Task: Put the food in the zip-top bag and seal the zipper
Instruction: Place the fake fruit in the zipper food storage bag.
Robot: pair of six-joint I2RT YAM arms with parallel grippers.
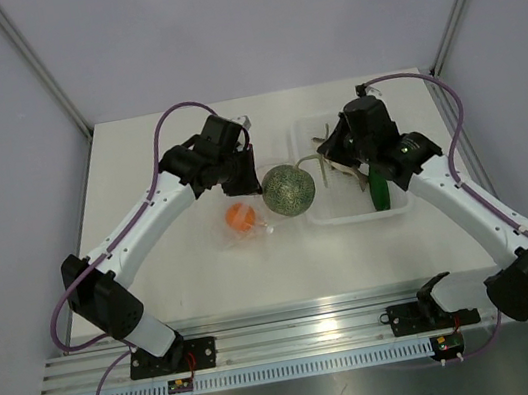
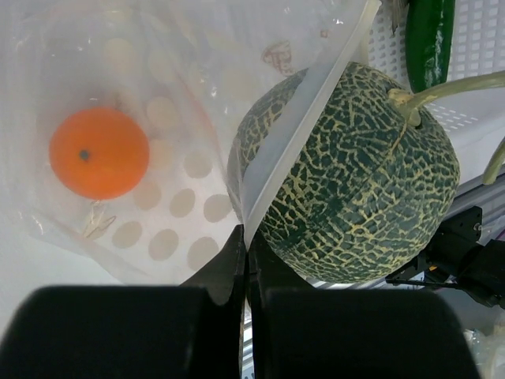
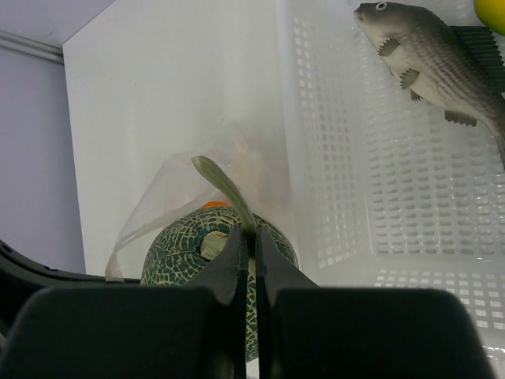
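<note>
Left gripper (image 2: 246,241) is clamping zip-top bag (image 2: 181,79) edge; right gripper (image 3: 246,237) is pinching speckled green ball (image 3: 180,254) by its stem, pointing toward tray (image 3: 339,158).

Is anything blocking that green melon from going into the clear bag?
Nothing visible does. The melon sits partly inside the mouth of the bag, whose edge the left gripper pinches; the orange ball lies deeper in, apart from it.
</note>
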